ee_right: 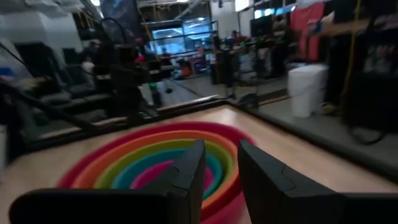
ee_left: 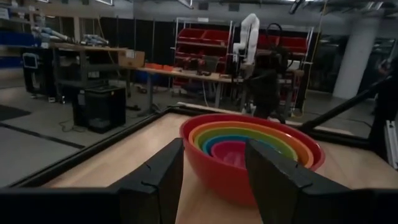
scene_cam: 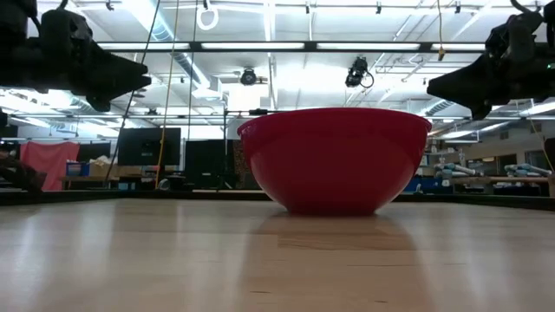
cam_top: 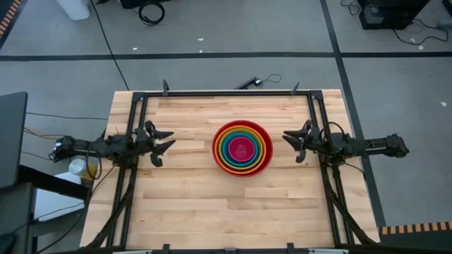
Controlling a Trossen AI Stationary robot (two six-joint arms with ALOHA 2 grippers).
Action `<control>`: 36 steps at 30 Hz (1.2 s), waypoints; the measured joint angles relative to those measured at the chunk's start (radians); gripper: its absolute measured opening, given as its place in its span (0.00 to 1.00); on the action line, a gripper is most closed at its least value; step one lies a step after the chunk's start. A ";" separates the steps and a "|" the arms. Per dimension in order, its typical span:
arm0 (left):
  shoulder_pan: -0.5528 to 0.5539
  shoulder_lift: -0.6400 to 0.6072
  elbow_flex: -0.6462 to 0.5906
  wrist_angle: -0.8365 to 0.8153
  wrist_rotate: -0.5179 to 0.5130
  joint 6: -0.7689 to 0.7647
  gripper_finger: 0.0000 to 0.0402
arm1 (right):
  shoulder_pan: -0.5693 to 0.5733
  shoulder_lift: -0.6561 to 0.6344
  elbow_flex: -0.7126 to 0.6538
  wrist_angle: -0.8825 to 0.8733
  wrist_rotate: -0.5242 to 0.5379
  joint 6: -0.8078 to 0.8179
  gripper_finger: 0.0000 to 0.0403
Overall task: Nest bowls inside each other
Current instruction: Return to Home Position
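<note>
A stack of nested bowls (cam_top: 242,147) stands on its base in the middle of the wooden table (cam_top: 183,204). The outer bowl is red (scene_cam: 334,160). Inside it sit orange, green, blue and pink bowls (ee_left: 239,142), each smaller than the one around it. My left gripper (cam_top: 164,141) hangs open above the table's left side, pointing level at the stack and well short of it (ee_left: 214,149). My right gripper (cam_top: 291,140) hangs mostly closed at the right side, also pointing level at the stack, with nothing between its fingers (ee_right: 221,149).
A black metal frame (cam_top: 233,92) runs along the table's far edge and down both sides under the arms. Bare wood lies in front of and behind the stack. A cable and a small dark object (cam_top: 251,82) lie on the floor beyond the far edge.
</note>
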 joint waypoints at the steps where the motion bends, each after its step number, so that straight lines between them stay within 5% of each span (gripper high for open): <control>1: 0.000 0.000 0.000 0.001 0.000 -0.002 0.43 | 0.000 0.000 0.000 0.001 0.011 -0.027 0.25; 12: -0.001 0.000 0.000 -0.006 0.004 0.034 0.43 | 0.000 0.000 0.000 0.002 0.022 -0.019 0.25; 21: 0.057 0.000 -0.001 -0.014 0.185 0.111 0.43 | 0.000 0.000 0.000 0.001 0.022 -0.017 0.25; 27: 0.129 0.000 -0.001 -0.002 0.393 0.135 0.43 | 0.000 0.000 0.000 0.001 0.022 -0.017 0.25; 36: 0.157 0.000 -0.001 -0.083 0.408 0.110 0.43 | 0.000 0.000 0.000 0.002 0.022 -0.017 0.26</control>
